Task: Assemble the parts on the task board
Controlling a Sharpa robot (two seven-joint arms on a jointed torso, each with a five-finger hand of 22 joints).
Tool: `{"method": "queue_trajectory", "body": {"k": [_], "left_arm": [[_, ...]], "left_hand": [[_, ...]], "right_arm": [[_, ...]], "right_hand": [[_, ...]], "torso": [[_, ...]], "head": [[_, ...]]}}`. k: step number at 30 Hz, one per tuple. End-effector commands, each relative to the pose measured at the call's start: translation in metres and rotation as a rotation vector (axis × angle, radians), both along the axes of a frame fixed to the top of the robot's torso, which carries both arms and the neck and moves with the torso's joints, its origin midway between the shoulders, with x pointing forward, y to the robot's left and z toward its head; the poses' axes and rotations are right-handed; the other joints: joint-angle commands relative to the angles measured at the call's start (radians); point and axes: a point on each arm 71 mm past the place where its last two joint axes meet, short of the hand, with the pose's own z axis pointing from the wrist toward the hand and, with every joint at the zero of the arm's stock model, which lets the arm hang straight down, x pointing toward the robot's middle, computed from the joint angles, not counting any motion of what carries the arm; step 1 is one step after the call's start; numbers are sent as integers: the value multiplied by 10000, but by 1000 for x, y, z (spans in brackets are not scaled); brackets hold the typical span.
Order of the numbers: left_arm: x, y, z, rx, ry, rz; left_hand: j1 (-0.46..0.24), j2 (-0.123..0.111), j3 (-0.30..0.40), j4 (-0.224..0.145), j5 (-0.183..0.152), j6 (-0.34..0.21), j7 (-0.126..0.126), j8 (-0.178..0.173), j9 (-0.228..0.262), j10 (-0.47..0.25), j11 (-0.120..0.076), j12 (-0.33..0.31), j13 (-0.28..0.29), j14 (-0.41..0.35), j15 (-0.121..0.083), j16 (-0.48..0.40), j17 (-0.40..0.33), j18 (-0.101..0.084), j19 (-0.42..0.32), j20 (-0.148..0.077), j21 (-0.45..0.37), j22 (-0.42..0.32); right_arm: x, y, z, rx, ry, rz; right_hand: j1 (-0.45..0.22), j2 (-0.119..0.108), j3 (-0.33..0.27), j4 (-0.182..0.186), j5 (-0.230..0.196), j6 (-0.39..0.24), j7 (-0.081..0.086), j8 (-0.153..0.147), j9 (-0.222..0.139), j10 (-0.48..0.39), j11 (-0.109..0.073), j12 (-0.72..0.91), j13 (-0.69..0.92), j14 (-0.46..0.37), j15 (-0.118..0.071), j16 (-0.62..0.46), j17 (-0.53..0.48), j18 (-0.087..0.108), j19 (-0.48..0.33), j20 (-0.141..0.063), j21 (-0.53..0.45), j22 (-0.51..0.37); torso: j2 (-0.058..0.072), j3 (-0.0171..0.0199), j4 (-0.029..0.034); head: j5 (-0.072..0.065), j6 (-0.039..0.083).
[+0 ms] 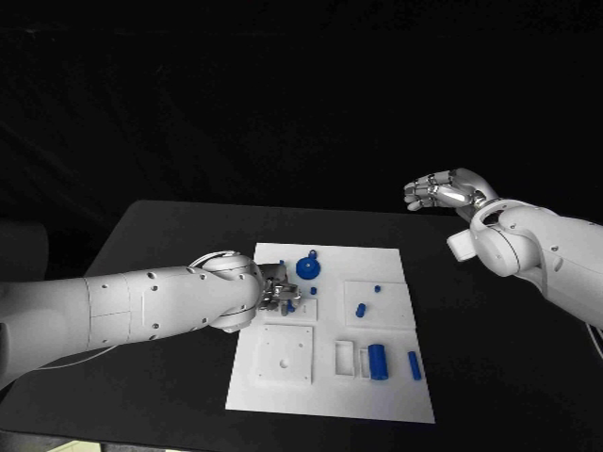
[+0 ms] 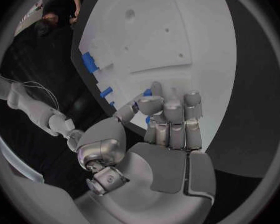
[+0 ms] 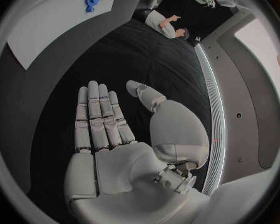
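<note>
The little blue parts point(image 1: 377, 358) lie on the white task board point(image 1: 332, 395), which sits flat in the middle of the black desk point(image 1: 166, 235). They look like small hard plastic: light, stiff and smooth, so I think they could slip or roll if pinched badly. The long round ones near the front of the board are best taken across their middle, from the sides. The round blue part with a knob point(image 1: 307, 270) stands near the far edge of the board, and the knob looks like the easy place to hold it.

The left hand point(image 1: 277, 294) is low over the left side of the board, its fingers point(image 2: 171, 109) curled in close together. A small blue piece point(image 2: 148, 92) sits right at the fingertips, but I cannot tell if the hand is truly pinching it or only touching it.

The right hand point(image 1: 442, 191) is up in the air, well apart from the board, past its far right corner. In its own wrist view the fingers point(image 3: 99, 114) lie straight and it holds nothing.

The left arm point(image 1: 138, 306) covers part of the board's left side, so the parts under it are hard to reach.
</note>
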Motion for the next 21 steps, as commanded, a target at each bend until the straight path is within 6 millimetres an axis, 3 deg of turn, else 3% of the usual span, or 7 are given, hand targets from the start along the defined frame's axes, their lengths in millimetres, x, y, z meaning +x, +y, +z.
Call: {"method": "queue_trajectory", "body": {"k": [1, 5, 7, 18, 19, 20, 21], "left_arm": [[-5, -4, -6, 33, 491, -239], [-6, -4, -6, 13, 483, -254], [-5, -4, -6, -18, 436, -231], [-4, -3, -6, -10, 385, -148], [-4, -2, -6, -8, 372, -127], [-4, -2, -6, -10, 357, -109], [-4, -2, -6, -1, 350, -85]], "left_hand": [[139, -403, 218, 346, -161, 1532, -1321, 43, -34, -558, -510, 42, -46, 206, -198, -38, -29, -85, 85, -1302, -65, 5], [242, -625, -26, 411, -276, 1538, -1318, 63, -83, -551, -505, 66, -110, 211, -194, -29, -66, -96, 132, -1291, -113, 5], [304, -564, -403, 367, -65, 1527, -1313, 84, -120, -566, -507, 91, -161, 200, -191, -14, -92, -100, 130, -1287, -153, 27], [291, -584, -617, 443, -206, 1523, -1317, 97, -158, -576, -505, 113, -202, 192, -190, -7, -117, -108, 136, -1280, -201, 34], [297, -641, -667, 492, -420, 1515, -1317, 97, -175, -581, -505, 117, -222, 187, -194, -9, -129, -105, 141, -1284, -221, 37], [294, -738, -726, 577, -928, 1512, -1320, 103, -192, -584, -507, 123, -244, 183, -199, -8, -141, -101, 149, -1289, -243, 39], [306, -788, -740, 631, -1107, 1511, -1321, 107, -205, -586, -509, 129, -259, 183, -203, -6, -149, -100, 152, -1291, -258, 44]], "right_arm": [[-1, 2, 0, -40, 11, 208], [0, 2, 0, -45, 13, 195], [-1, 2, 0, -41, 14, 209], [-1, 2, 0, -50, 19, 207], [-1, 2, 0, -49, 18, 206], [-1, 2, 0, -49, 18, 208], [-1, 2, 0, -49, 18, 209]], "right_hand": [[70, 29, -10, -73, 54, -78, -18, 31, -13, 49, -10, -37, -12, 4, 50, -36, -10, -92, -61, 11, -33, 14], [68, 26, -15, -75, 85, -86, -13, 29, -19, 48, -7, -47, -18, -2, 53, -42, -11, -92, -69, 14, -37, 16], [67, 23, -16, -77, 97, -89, -12, 29, -21, 47, -6, -51, -20, -5, 55, -46, -11, -92, -73, 15, -38, 16], [65, 20, -22, -79, 153, -106, -3, 25, -33, 47, -1, -66, -29, -14, 61, -56, -12, -92, -88, 20, -44, 19], [64, 17, -24, -81, 158, -108, -1, 24, -34, 46, -1, -68, -31, -16, 62, -58, -12, -92, -91, 20, -45, 19], [63, 15, -25, -81, 162, -111, 1, 23, -36, 45, 0, -71, -32, -17, 63, -60, -12, -92, -93, 21, -46, 20], [61, 14, -27, -80, 165, -114, 2, 22, -37, 45, 1, -73, -33, -18, 64, -61, -13, -93, -96, 22, -47, 20]], "torso": [[3, -6, 6], [1, -11, 0], [3, -8, 2], [5, -7, 5], [7, -6, 5], [7, -6, 5], [6, -5, 3]], "head": [[-15, -5], [-19, -13], [-21, -15], [-27, -1], [-26, 1], [-26, 1], [-24, -1]]}}
